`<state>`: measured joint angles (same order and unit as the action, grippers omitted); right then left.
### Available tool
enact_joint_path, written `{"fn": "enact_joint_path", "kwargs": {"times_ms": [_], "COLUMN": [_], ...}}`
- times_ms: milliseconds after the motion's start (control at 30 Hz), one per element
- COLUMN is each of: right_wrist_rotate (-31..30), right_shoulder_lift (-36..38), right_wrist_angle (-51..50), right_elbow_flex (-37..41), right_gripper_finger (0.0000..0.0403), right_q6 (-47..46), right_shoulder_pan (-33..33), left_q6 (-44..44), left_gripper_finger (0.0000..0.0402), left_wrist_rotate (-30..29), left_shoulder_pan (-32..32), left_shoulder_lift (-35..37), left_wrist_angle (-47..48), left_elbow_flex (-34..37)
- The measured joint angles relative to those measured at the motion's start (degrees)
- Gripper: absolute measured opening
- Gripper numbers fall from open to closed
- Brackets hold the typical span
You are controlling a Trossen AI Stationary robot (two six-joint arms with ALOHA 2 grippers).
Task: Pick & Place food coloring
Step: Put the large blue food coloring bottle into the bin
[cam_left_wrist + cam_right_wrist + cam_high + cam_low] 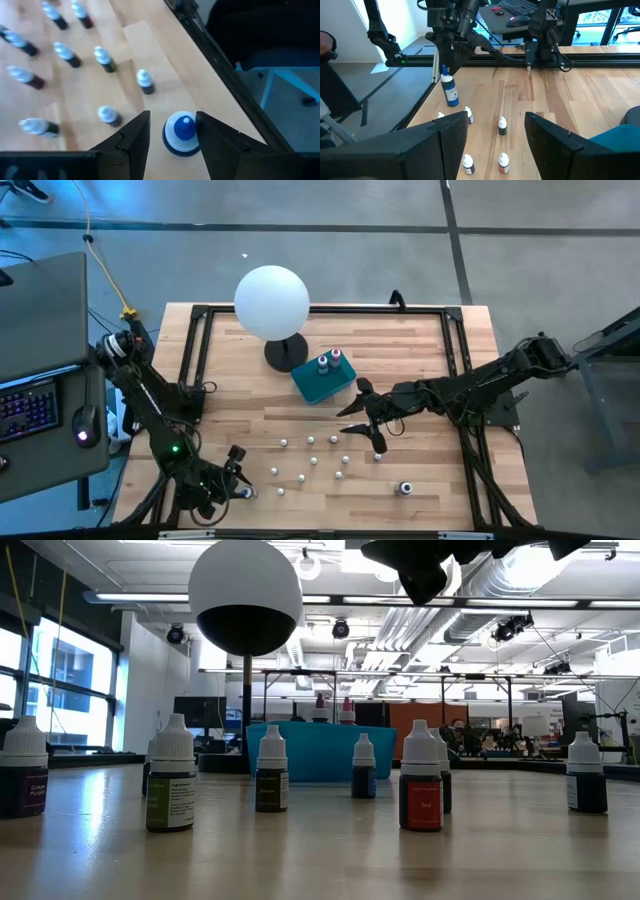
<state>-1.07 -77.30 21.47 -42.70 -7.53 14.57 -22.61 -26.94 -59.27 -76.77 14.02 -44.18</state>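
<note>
Several small food coloring bottles, with white caps and dark bodies, stand on the wooden table; in the low view they form a row. Two more stand in the teal tray. A larger blue bottle stands near the table's near-left corner. My left gripper is open, its fingers on either side of that bottle's top, also seen in the right wrist view. My right gripper is open and hovers between the tray and the small bottles. My left gripper comes at the blue bottle from above, its fingers flanking the bottle's top. One finger lies right at the white collar; whether it touches, I cannot tell. The other finger stands apart from it. The bottle stands on the table.
A white globe lamp on a dark round base stands behind the tray. Another larger bottle stands near the table's near edge on the right. A black frame rail borders the table. A keyboard and mouse lie on a side desk.
</note>
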Motion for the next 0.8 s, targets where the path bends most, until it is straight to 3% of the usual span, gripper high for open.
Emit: {"fn": "enact_joint_path", "kwargs": {"times_ms": [800], "right_wrist_rotate": [0.0], "right_shoulder_lift": [0.0], "right_wrist_angle": [-0.3], "right_elbow_flex": [0.0], "right_gripper_finger": [0.0190], "right_q6": [0.0], "right_shoulder_pan": [0.0], "left_q6": [-5.0], "left_gripper_finger": [0.0153], "left_wrist_rotate": [1.5], "left_shoulder_pan": [0.0], "left_shoulder_lift": [-2.8], "left_wrist_angle": [1.6], "left_elbow_flex": [0.0]}}
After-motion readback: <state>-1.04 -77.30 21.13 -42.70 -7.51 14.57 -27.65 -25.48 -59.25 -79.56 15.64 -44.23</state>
